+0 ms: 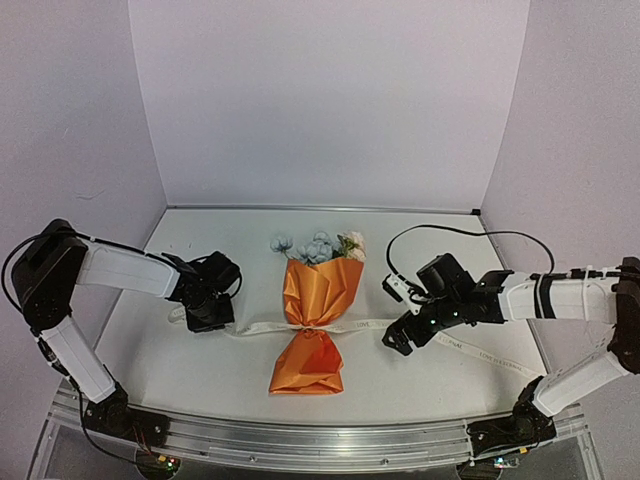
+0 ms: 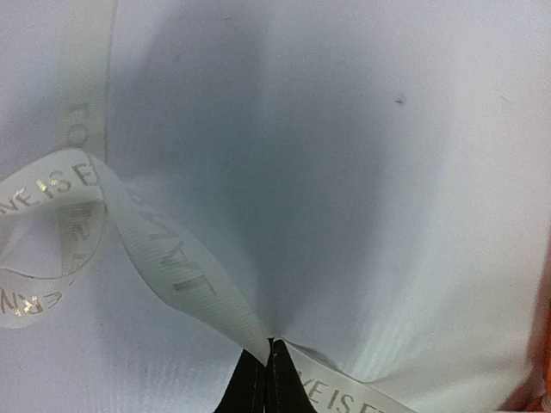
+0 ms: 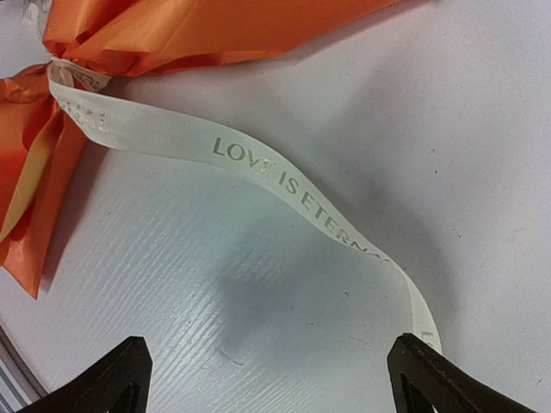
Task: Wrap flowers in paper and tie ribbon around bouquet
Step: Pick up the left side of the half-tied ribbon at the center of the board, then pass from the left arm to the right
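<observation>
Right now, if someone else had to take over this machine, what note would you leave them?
Left pincer: shut on the ribbon, on its left tail, down near the table.
Right pincer: open, hovering over the ribbon's right tail, not gripping it.
Bouquet: lies mid-table, flowers poking out the far end of the orange paper.
Done: flowers wrapped; ribbon goes round the cinched waist.
Left to do: grab the right tail and finish the tie. I cannot tell whether a knot holds yet.

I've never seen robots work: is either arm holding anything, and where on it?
The left end effector pinches the ribbon partway along one tail; the right end effector holds nothing.
</observation>
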Controlling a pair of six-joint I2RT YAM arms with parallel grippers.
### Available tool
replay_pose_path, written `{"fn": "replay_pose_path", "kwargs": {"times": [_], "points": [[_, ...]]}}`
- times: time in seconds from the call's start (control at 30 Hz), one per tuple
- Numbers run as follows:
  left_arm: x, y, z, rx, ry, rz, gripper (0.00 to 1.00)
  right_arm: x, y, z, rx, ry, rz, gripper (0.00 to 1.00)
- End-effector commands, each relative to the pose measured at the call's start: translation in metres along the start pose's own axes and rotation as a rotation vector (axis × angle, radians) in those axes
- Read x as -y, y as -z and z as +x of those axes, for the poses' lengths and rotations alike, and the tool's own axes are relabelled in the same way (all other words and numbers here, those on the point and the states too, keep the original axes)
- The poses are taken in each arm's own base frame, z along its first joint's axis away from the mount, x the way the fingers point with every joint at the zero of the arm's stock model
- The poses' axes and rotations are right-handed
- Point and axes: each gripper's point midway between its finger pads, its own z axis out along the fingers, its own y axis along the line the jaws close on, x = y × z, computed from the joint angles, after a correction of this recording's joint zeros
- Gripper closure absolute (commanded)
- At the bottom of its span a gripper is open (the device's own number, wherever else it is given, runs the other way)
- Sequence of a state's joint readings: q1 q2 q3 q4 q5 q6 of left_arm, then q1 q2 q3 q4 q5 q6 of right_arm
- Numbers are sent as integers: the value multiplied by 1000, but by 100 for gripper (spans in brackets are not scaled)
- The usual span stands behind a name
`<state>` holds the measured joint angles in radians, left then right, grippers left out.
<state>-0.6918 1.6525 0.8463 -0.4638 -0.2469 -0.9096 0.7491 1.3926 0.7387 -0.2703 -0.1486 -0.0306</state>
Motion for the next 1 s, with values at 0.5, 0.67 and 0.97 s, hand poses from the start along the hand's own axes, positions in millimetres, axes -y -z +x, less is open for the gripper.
{"fn": "replay_pose_path", "kwargs": {"times": [0.5, 0.67, 0.97], "points": [[185, 181, 6, 8, -431, 1004, 100, -55, 23, -84, 212, 13, -74, 2], [194, 187, 3, -14, -380, 1040, 100, -76, 18, -126, 312, -64, -102, 8], [191, 201, 0, -92, -215, 1078, 100, -109, -5, -200, 517, -170, -112, 14]]}}
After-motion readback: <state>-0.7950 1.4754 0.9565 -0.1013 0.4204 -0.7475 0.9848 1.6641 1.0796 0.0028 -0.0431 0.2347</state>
